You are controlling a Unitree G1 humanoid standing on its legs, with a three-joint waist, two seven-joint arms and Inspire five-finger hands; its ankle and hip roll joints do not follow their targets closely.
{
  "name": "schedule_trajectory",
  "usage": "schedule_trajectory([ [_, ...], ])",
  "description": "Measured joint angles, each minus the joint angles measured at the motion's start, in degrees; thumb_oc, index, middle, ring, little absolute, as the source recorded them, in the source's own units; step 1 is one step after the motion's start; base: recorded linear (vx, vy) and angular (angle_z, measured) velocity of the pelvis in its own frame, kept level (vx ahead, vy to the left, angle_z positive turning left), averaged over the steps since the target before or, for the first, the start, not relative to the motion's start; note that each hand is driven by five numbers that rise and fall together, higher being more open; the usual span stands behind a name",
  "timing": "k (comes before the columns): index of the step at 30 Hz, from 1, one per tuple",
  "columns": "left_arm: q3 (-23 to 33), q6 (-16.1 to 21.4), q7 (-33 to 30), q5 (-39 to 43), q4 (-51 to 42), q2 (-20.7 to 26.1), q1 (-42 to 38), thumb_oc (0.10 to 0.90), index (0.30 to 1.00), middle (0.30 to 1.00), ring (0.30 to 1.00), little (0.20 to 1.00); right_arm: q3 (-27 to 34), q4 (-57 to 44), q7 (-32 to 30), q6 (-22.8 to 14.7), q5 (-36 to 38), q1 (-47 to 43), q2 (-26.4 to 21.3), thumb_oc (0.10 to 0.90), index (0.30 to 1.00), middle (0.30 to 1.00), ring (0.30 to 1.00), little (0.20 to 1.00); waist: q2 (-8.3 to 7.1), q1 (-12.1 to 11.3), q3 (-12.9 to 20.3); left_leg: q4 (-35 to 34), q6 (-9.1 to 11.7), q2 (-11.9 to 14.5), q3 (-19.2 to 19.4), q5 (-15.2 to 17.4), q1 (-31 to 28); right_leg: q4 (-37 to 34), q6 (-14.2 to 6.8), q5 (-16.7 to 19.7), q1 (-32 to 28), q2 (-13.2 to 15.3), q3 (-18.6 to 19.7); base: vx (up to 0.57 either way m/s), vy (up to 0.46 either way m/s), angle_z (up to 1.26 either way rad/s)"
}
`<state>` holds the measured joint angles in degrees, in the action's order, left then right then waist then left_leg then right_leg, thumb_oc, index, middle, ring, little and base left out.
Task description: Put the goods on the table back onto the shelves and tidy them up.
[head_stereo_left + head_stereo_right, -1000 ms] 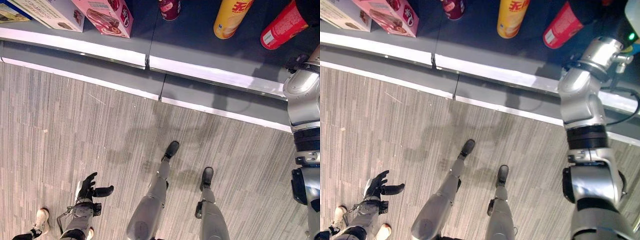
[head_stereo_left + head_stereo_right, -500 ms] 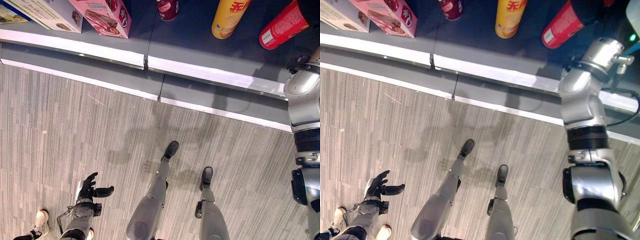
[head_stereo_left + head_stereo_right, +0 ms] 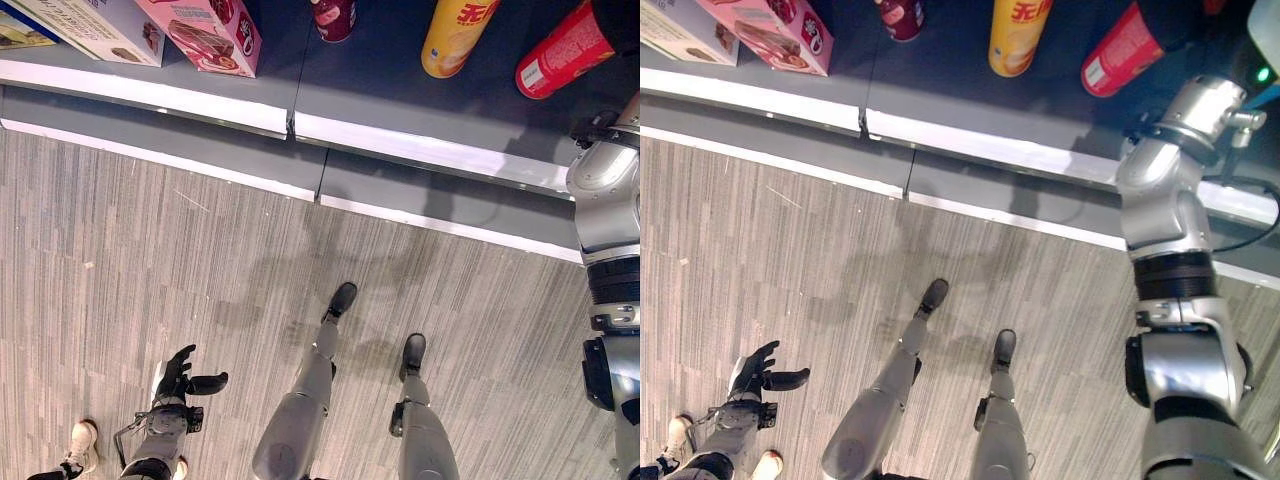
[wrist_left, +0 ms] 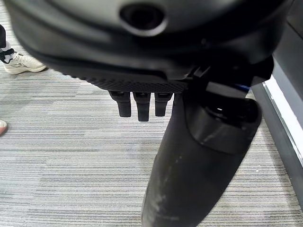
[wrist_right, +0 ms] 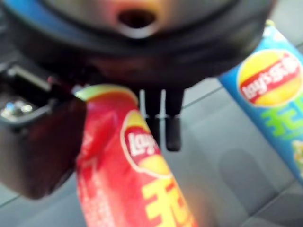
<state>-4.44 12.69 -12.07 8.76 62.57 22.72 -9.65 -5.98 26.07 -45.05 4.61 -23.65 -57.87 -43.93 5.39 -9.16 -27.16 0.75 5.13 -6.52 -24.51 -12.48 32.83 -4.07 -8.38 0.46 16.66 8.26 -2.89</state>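
Right wrist view puts my right hand [image 5: 161, 118] over the dark shelf [image 5: 222, 156], with a red chip can [image 5: 128, 179] lying against my thumb side and my fingers [image 5: 173, 132] reaching straight past it along its far flank. The can sits between thumb and fingers, but I cannot tell whether they close on it or just rest beside it. Beyond my fingers, on the other side from the thumb, a blue chip can [image 5: 272, 99] lies on the same shelf, apart from the red one.

From my head, my right arm stretches up to the shelf, and the red chip can [image 3: 560, 50] lies tilted just ahead of it. Further along the shelf toward my left stand a yellow chip can [image 3: 450, 35], a small dark red can [image 3: 333, 15], a pink box [image 3: 205, 35] and a pale box [image 3: 90, 25] beside it.

My left hand [image 3: 180, 378] hangs low by my side over the grey striped floor [image 3: 150, 250], well apart from the shelf, fingers loosely spread and thumb out, gripping nothing. Behind it, a person's white shoe [image 4: 21, 61] stands on the floor.
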Motion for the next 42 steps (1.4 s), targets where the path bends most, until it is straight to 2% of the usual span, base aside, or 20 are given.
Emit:
schedule_trajectory([
  [13,0.0,-0.5,0.0,0.0,0.1,0.0,-0.1,0.8,0.9,0.9,0.9,0.9,-1.1,0.0,2.3,-0.2,-0.1,0.0,0.0,0.8,0.9,0.9,0.9,0.9,-0.04,0.2,0.0,0.6,0.0,-0.1,0.1,0.0,-0.1,0.1,-0.2,0.4,-0.3,-0.1,0.1,0.0,0.0,0.0],
  [29,0.0,-0.5,0.0,0.0,0.1,0.0,-0.1,0.8,0.9,0.9,0.9,0.9,-3.1,-0.1,2.5,-0.2,-1.6,-0.2,-0.6,0.8,0.9,0.9,0.9,0.9,-0.17,0.8,0.0,0.4,0.0,0.0,0.1,0.0,-0.1,0.1,-0.2,0.4,-0.3,-0.1,0.1,0.0,0.0,0.0],
  [34,0.0,-0.5,0.0,0.0,0.1,0.0,-0.2,0.8,0.9,0.9,0.9,0.9,-2.7,-3.8,2.5,-0.2,-1.6,0.1,-0.6,0.8,0.9,0.9,0.9,0.9,-0.34,0.9,0.0,0.4,0.0,0.1,0.1,0.0,-0.2,0.1,-0.2,0.4,-0.3,-0.1,0.1,0.0,0.0,0.0],
  [38,0.3,-0.6,0.0,-0.1,0.3,0.0,-0.2,0.8,0.9,0.9,0.9,0.9,0.4,-14.2,2.5,-1.3,-1.3,6.5,-0.5,0.8,0.9,0.9,0.9,0.9,-2.0,0.9,0.1,0.1,0.0,0.1,0.2,0.0,-2.0,-0.2,-0.2,0.4,-2.2,-0.1,0.0,0.01,0.002,0.0],
  [42,1.5,-1.9,0.0,-0.6,0.8,0.2,-0.3,0.8,0.9,0.9,0.9,0.9,2.2,-21.1,3.8,-3.7,-1.3,12.6,0.2,0.8,0.9,0.9,0.9,0.9,-5.23,2.0,1.1,-0.6,0.4,0.6,0.3,0.4,-3.8,-0.4,-0.1,0.5,-3.7,-0.2,0.0,0.05,0.008,-0.01],
])
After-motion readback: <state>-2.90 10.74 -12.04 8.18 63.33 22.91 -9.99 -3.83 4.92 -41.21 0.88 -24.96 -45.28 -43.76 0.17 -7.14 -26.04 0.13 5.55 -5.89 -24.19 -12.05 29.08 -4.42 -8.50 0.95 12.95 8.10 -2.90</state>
